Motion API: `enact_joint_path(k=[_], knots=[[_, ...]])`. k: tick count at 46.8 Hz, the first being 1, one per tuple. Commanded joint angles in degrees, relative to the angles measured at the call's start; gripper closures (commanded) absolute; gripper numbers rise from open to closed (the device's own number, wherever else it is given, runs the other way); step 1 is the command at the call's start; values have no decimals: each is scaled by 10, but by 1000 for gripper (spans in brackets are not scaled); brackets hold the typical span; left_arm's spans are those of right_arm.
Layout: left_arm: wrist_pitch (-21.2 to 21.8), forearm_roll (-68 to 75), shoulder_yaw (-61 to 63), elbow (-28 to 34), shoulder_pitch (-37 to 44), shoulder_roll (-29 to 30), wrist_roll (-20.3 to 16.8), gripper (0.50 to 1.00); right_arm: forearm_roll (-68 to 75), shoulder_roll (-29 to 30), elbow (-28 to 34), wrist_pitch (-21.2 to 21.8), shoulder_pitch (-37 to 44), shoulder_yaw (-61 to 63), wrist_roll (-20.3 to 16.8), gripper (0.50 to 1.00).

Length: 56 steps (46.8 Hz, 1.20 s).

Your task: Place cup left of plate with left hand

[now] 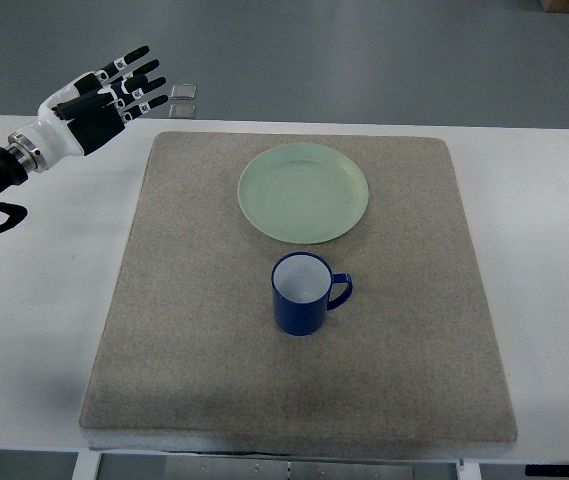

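Note:
A blue mug [302, 293] with a white inside stands upright on the grey mat [184, 330], its handle pointing right. Just beyond it lies a pale green plate [304, 192], empty. My left hand [114, 92] hovers over the table's far left corner, well away from the mug, with its fingers stretched out and holding nothing. Its arm enters from the picture's left edge. The right arm does not show.
The mat covers most of the white table [44, 300]. Two small grey squares [183, 100] lie on the floor beyond the table's far edge, close to my left fingertips. Bare mat stretches to the left of the plate.

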Motion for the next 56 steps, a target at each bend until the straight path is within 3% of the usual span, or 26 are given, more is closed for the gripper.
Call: enact_joint_path(k=[1, 9, 20, 27, 37, 49, 56], knots=[[-9, 25, 2, -19, 14, 4, -15, 501, 0, 0, 0, 0, 0, 0, 0, 568], [-9, 89, 2, -27, 38, 3, -36, 501, 0, 0, 0, 0, -1, 0, 0, 568], [-9, 191, 31, -81, 88, 9, -137, 501, 0, 0, 0, 0, -1, 0, 0, 568], [-9, 257, 40, -118, 111, 14, -179, 501, 0, 0, 0, 0, 0, 0, 0, 568], [-9, 274, 79, -187, 149, 36, -200, 504, 0, 0, 0, 0, 0, 0, 0, 568], [-9, 346, 111, -204, 162, 32, -254, 504, 0, 0, 0, 0, 0, 0, 0, 568], [-9, 353, 142, -222, 165, 30, -260, 506, 0, 0, 0, 0, 0, 0, 0, 568]])
